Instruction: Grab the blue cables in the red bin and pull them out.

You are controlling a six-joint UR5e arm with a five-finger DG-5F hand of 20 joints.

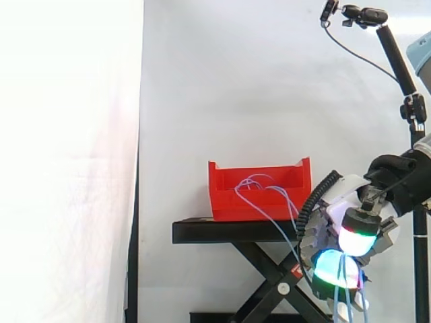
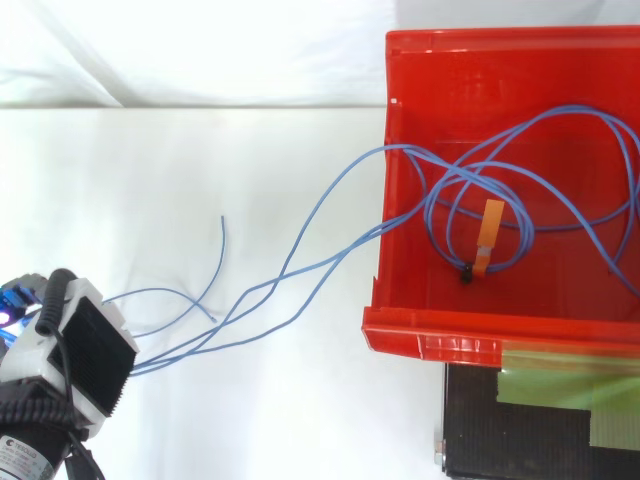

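A red bin (image 1: pixel 259 195) stands on a black stand (image 1: pixel 229 231). Thin blue cables (image 2: pixel 300 262) run from a coil inside the red bin (image 2: pixel 440 335) over its left wall and down toward my hand (image 2: pixel 85 355) at the lower left of the top view. In the side view my hand (image 1: pixel 343 232) sits low, right of and below the bin, with its glowing green and cyan fingertips curled on the blue cables (image 1: pixel 279 222); loose ends hang beneath it. An orange tag (image 2: pixel 490 232) binds part of the coil in the bin.
The stand's black scissor legs (image 1: pixel 269 282) lie just left of my hand. A camera on a black pole (image 1: pixel 401 64) rises at the right edge. A white curtain hangs behind. Green tape (image 2: pixel 560 385) marks the stand's top beside the bin.
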